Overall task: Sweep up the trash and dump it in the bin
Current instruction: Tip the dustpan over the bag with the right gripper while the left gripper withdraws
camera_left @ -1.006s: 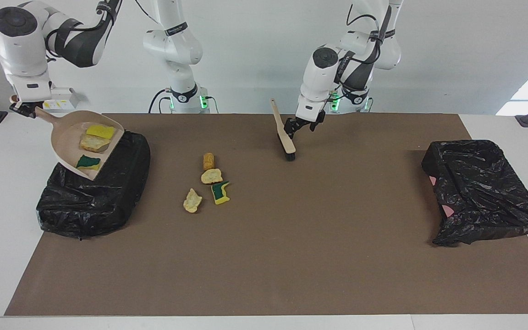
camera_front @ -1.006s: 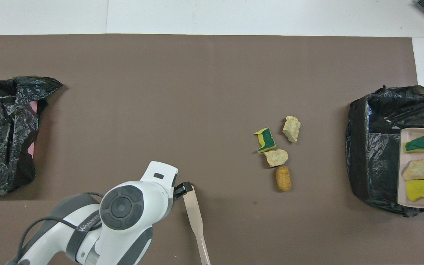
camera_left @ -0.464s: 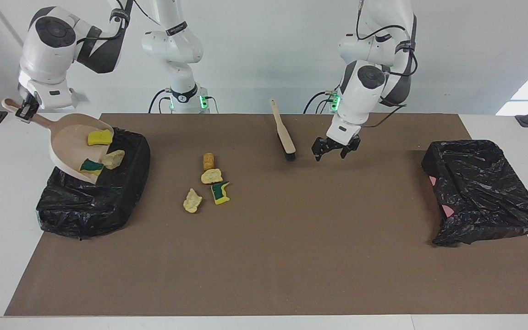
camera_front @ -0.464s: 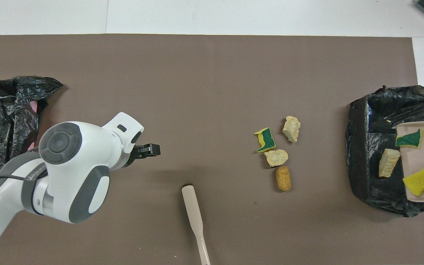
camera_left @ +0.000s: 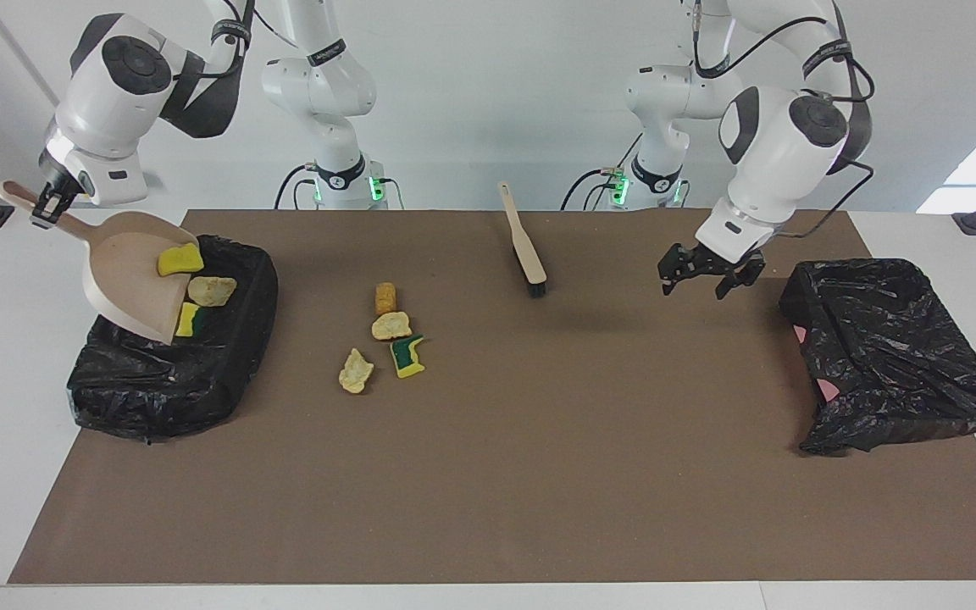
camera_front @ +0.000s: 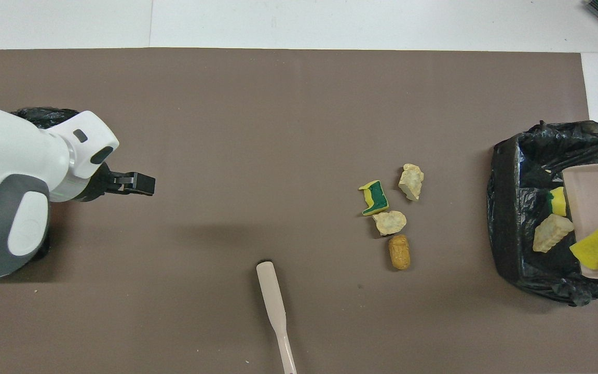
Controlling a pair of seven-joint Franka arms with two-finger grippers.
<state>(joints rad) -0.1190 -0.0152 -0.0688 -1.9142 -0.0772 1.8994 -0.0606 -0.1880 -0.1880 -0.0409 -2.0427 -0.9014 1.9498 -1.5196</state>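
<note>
My right claw [camera_left: 45,206] pinches the dustpan [camera_left: 128,275] handle, tipping three scraps into the bin [camera_left: 170,373] at the right arm's end. My left claw [camera_left: 706,278], spread and empty, hangs over the table [camera_left: 539,474]. Four scraps [camera_left: 386,335] lie mid-table; next, regrab the brush [camera_left: 524,246] and sweep them.

Bright, even light falls from above on my surface [camera_left: 488,474], with more brightness coming in at the edge by my left arm's end in the facing view. Shadows are soft and short: a faint smudge on the brown mat [camera_front: 278,130] under my left claw [camera_left: 706,277], darker patches beside the black bags [camera_left: 886,356]. The plastic shows small glints. Both views are sharp, with no blur.
</note>
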